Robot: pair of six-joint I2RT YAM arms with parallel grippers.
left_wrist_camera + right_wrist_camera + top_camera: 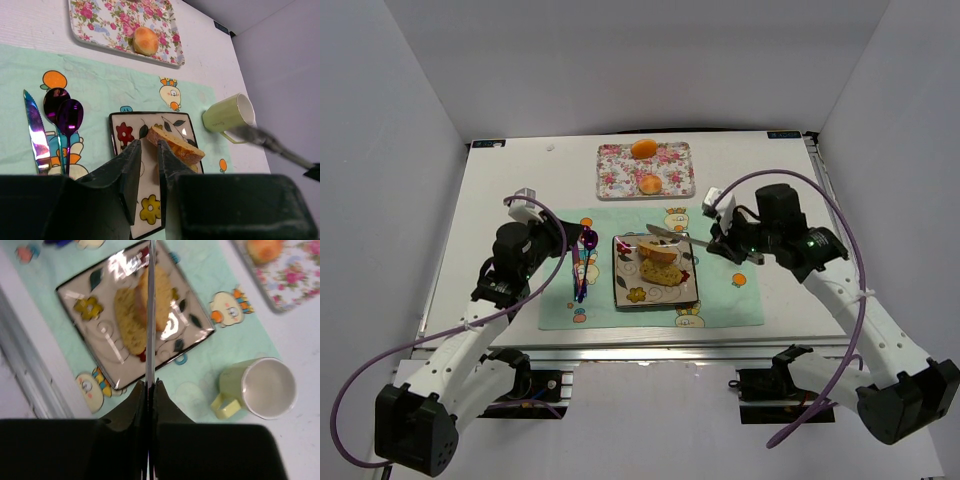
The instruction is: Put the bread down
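The bread lies on a square patterned plate (625, 290) on the mint placemat: a tan wedge slice (658, 251) leaning on a speckled oval loaf (663, 274). The right wrist view shows the loaf (127, 320) and slice (161, 300) below my knife blade (150, 315). My right gripper (716, 243) is shut on that silver knife, its blade (667, 235) reaching over the plate's far edge. My left gripper (577, 240) hovers left of the plate; its fingers (131, 167) stand slightly apart and empty, with the slice (175, 144) well below them and off to the right.
A floral tray (618, 172) at the back holds an orange fruit (643, 148) and a golden bread roll (649, 184). Purple spoons (65, 112) and an iridescent knife (34, 131) lie on the mat's left. A pale green mug (262, 387) stands right of the plate.
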